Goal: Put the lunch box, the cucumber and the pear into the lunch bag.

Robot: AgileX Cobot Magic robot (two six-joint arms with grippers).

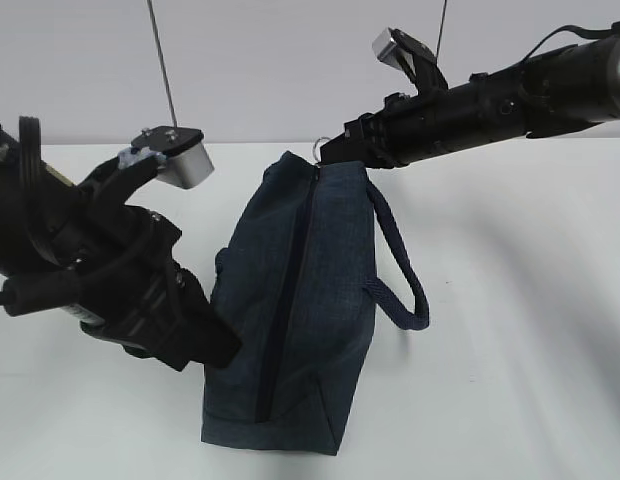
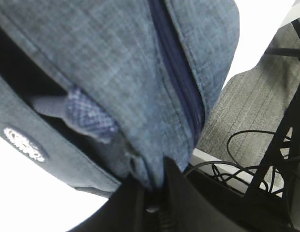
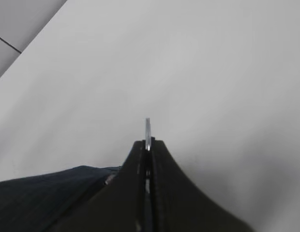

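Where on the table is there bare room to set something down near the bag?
Bare table lies right of the lunch bag, beyond its strap handle, and in front of the left gripper. It is crowded at the bag's left side, where that gripper pinches fabric, and at its top, where the right gripper clamps the ring pull.

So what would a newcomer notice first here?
The navy bag standing upright mid-table, zipper closed down its face, strap looping off its right side. The right gripper is shut on the silver ring pull at the bag's top; the left gripper pinches its lower left edge.
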